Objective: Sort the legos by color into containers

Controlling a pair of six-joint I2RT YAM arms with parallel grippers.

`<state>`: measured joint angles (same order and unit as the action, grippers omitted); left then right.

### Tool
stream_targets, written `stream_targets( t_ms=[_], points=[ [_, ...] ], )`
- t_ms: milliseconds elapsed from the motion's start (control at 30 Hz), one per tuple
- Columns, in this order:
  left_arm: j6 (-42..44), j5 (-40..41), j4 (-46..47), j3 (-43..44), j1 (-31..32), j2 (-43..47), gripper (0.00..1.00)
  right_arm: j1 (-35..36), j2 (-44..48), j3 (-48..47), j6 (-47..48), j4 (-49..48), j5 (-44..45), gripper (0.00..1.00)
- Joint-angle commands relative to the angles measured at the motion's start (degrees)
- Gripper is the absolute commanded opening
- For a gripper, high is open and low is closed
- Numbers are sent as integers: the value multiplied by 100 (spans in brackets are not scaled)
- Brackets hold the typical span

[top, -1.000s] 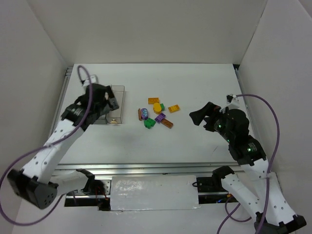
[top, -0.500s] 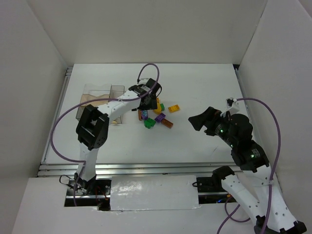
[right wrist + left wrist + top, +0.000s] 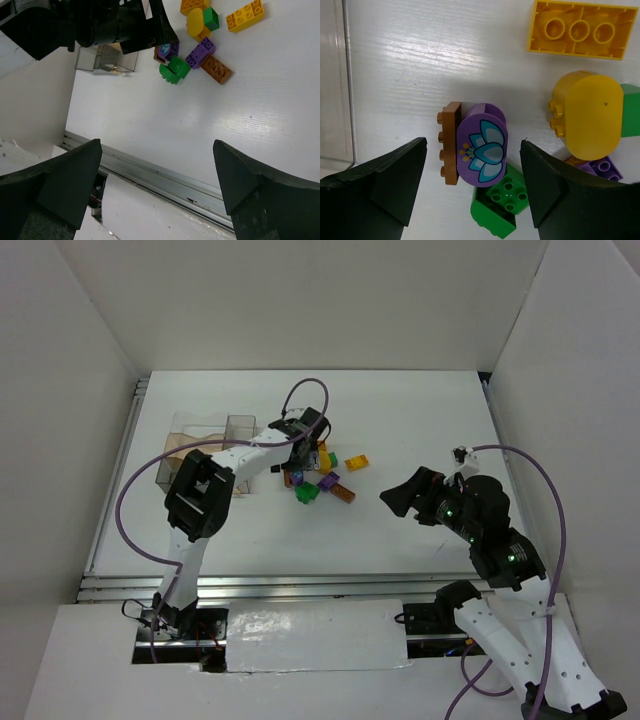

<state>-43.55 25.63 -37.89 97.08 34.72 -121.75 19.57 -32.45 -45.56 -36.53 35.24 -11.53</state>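
The legos lie in a cluster (image 3: 325, 478) at the table's middle. My left gripper (image 3: 306, 454) is open and hangs low over the cluster's left end. In the left wrist view its jaws (image 3: 474, 150) straddle a brown brick with a purple flower top (image 3: 482, 150), without touching it. A green brick (image 3: 502, 205) lies against that brick. A yellow rounded brick (image 3: 590, 115), an orange brick (image 3: 580, 30) and a purple brick (image 3: 600, 167) lie to the right. The clear containers (image 3: 205, 445) stand to the left. My right gripper (image 3: 395, 495) is open and empty, right of the cluster.
The right wrist view shows the green brick (image 3: 172, 70), the purple brick (image 3: 200, 51), a brown brick (image 3: 216, 69) and an orange brick (image 3: 245, 15). A metal rail (image 3: 165, 172) runs along the table's near edge. White walls enclose the table.
My left arm has swung from the containers to the lego cluster and now hovers over the flower-topped brick. My right gripper has drifted slightly left.
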Motion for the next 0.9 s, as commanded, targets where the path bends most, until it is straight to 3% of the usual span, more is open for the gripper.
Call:
stream_targets(
  t_ms=[0,167,233,267,333,367,467,567,667,800,867],
  points=[
    [83,-75,325,-241,-105,-33,84,47,-7,-5,76,-158,-139,100],
    [101,-330,563,-488,-185,-24,81,55,-60,-14,85,-184,-139,100],
    [145,-374,695,-567,-185,-6,71,47,-113,-14,85,-211,-174,100],
    [136,-357,713,-567,-194,2,58,47,-121,-32,85,-211,-200,100],
    [180,-348,765,-585,-202,11,42,47,-157,-14,76,-246,-227,99],
    [189,-339,783,-602,-194,37,25,55,-165,3,68,-272,-227,99],
    [277,-339,906,-699,-194,370,0,38,-148,100,6,-482,-279,99],
    [513,-383,1204,-1006,-80,914,0,47,-87,240,-90,-824,-516,99],
    [838,-549,1626,-1445,183,2151,0,55,45,276,-249,-1063,-544,99],
    [1138,-1347,2381,-2244,421,3419,0,55,195,127,-512,-1230,-227,99],
    [1497,-2392,2994,-2798,491,4059,0,55,117,91,-609,-1396,-306,98]
  ],
)
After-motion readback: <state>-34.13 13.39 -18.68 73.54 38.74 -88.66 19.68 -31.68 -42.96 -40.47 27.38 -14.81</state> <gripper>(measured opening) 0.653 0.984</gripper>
